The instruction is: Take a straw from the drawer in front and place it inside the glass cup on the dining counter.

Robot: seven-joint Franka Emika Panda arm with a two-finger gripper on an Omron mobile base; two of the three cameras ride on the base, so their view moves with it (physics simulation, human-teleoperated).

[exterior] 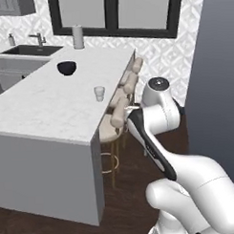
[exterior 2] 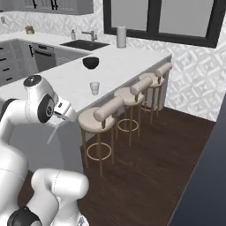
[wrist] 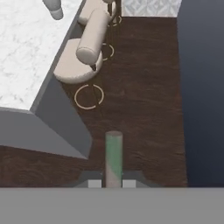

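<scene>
Gripper [wrist: 113, 183]: clenched on straw [wrist: 113, 155], above dark wood floor [wrist: 144, 109].
Dining counter [exterior: 42, 109]: black bowl [exterior: 67, 68] far end.
Glass cup [exterior: 99, 93]: upright near stool-side edge.
Stools [exterior 2: 108, 114]: row along counter.

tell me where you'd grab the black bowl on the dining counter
Take the black bowl by its rim, coming straight down from above with one of the jaws inside and one outside. It sits upright and open on the dining counter, its rounded wall offers no flat sides, and the glass cup stands well apart, so a descent looks unobstructed.
</scene>
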